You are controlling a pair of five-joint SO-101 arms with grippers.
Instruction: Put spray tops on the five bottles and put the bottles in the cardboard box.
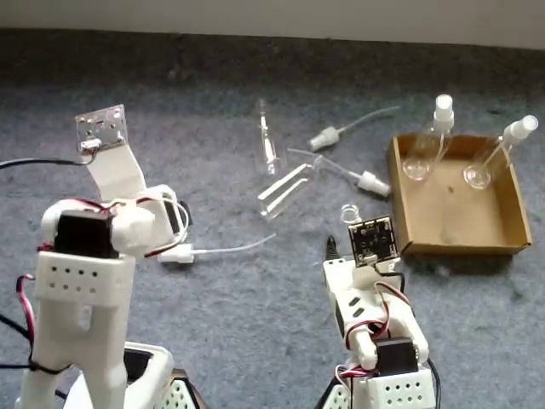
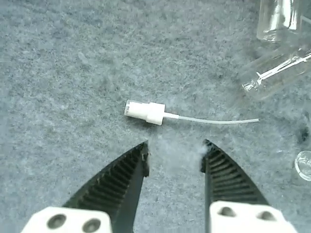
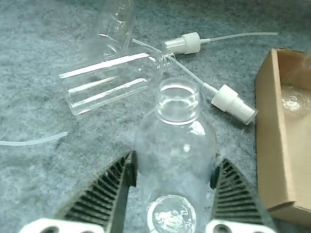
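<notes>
The left jaws stand apart and hold nothing. A white spray top (image 2: 146,111) lies on the grey table just beyond their tips, not touching them, crosswise to them, its thin tube trailing away to one side. In the high view this spray top (image 1: 177,253) lies close against the left arm (image 1: 85,281), on the table's left half.

The right jaws are clamped on the sides of a clear bottle (image 3: 175,141) whose open mouth points away from the wrist and carries no top. From above, that bottle's mouth (image 1: 349,211) shows just past the right arm (image 1: 375,315), near the left wall of the cardboard box (image 1: 460,249).

The box sits toward the table's right edge with two capped bottles (image 1: 430,141) (image 1: 498,153) in its far part. Between the arms, farther toward the table's far edge, two uncapped bottles (image 1: 285,192) (image 1: 268,145) lie on their sides, with two more spray tops (image 1: 326,137) (image 1: 373,182) beside them
</notes>
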